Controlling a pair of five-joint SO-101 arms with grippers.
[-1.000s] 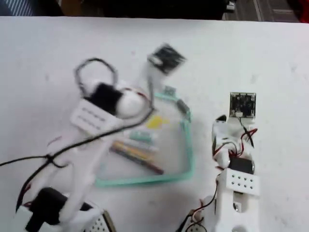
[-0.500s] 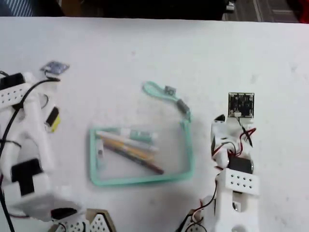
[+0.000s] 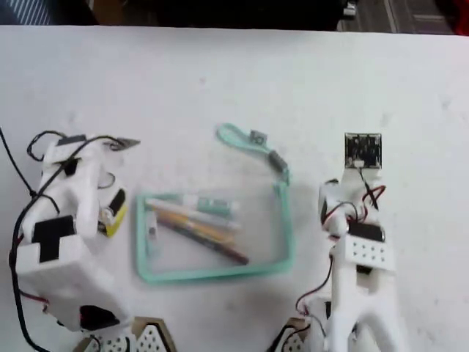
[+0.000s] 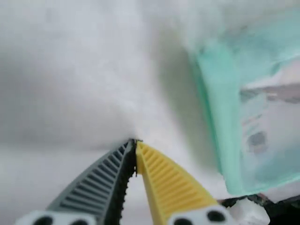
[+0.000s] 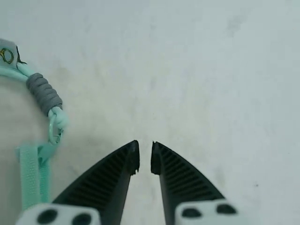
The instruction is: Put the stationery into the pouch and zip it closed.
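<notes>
On the white worktop (image 3: 293, 73), the clear pouch (image 3: 212, 275) with its mint-green edging lies flat between the two arms. The stationery (image 3: 194, 220), a few pens and sticks, lies inside it. A mint wrist strap (image 3: 253, 143) with a grey wrapped knot curls out from the pouch's far corner, toward the right arm.

The left end effector (image 4: 135, 143) is clenched, its grey and yellow fingers meeting at the tips with nothing between them. It sits just beside the pouch's green edge without touching it.

The right end effector (image 5: 144, 157) is all but closed, with only a thin slit between its black fingertips. It grips nothing and is poised over bare worktop near the strap's knot.
</notes>
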